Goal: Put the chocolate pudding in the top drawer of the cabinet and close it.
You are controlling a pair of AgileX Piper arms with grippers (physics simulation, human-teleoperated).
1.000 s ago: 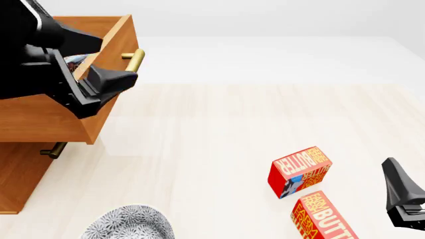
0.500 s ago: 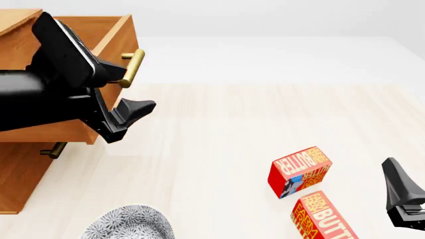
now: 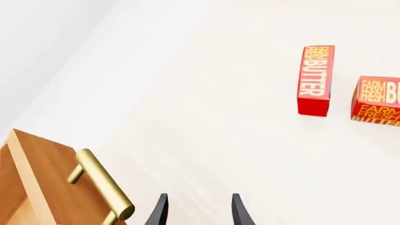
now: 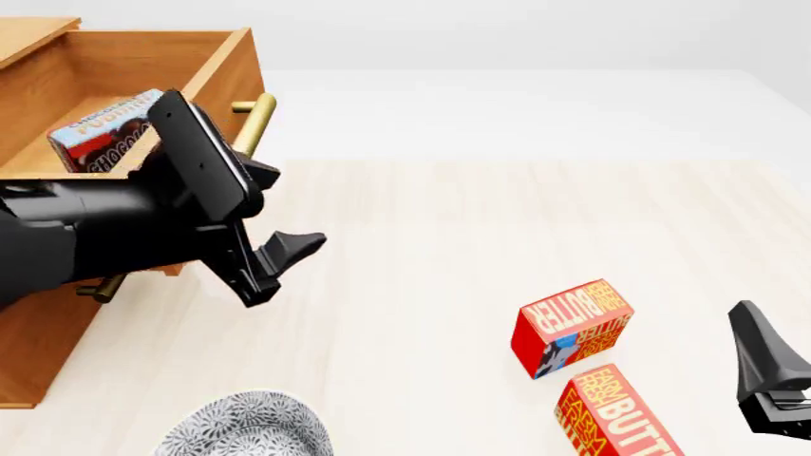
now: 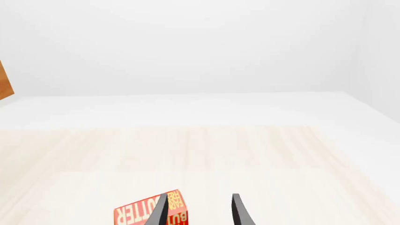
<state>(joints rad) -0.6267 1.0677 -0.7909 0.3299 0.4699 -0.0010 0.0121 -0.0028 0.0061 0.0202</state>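
In the open top drawer (image 4: pixel 152 66) the chocolate pudding (image 4: pixel 108 133) lies, so my empty, parted left gripper (image 4: pixel 281 258) should push squarely on the brass handle (image 4: pixel 254 122).

Chocolate pudding (image 4: pixel 108 136) lies tilted inside open top drawer (image 4: pixel 216 85).

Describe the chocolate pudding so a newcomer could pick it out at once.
Find the orange-brown wooden cabinet at the table's left. Its top drawer stands open, and the chocolate pudding lies inside. It is a small box with light-blue and dark-brown panels, unlike the two red butter boxes on the open table.
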